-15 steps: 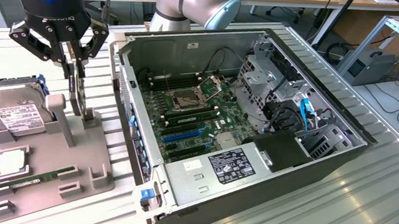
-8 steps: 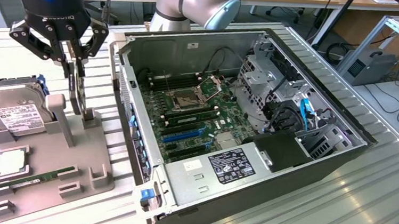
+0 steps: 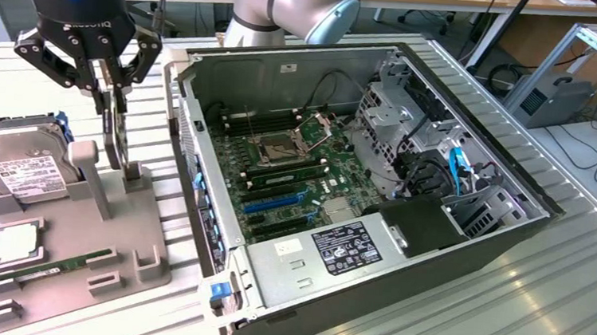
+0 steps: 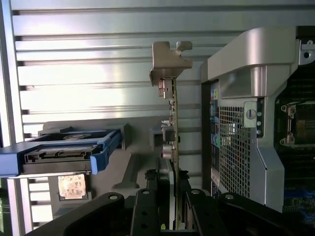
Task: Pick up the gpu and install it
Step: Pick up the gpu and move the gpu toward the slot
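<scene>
Gripper pinched gpu by top edge; card hung upright directly beneath, foot clear of grey holder. Open computer case close alongside. Risk: thin-edge grip could slip, tilting card, jamming it in slot

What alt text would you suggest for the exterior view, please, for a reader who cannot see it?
A robot gripper holds the thin black gpu on edge between its jaws, at a grey parts fixture on the exterior view's left. Beside it lies an open computer case with its motherboard exposed; a hard drive rests on the fixture.
</scene>
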Robot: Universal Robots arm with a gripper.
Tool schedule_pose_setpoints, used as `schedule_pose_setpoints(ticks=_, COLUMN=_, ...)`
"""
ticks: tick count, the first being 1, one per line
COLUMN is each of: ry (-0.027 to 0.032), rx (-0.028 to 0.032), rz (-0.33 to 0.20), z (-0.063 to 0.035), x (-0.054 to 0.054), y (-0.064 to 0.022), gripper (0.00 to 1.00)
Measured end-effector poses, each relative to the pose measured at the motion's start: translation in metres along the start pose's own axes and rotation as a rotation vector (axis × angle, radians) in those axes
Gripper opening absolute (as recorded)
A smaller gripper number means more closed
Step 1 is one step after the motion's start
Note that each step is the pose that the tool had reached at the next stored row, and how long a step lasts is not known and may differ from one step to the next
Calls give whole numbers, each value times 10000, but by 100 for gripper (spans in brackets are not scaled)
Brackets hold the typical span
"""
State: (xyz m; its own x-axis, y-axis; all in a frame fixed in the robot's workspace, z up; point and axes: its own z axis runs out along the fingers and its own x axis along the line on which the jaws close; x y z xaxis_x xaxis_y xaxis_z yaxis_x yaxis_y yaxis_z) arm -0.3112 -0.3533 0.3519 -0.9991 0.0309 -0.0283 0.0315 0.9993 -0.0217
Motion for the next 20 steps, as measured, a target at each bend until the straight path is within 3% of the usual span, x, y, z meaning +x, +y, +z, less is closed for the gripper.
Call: schedule_pose_setpoints(ticks=20, ry=1, rx=-15, rz=0, z=-2, x=2, y=75, gripper=27)
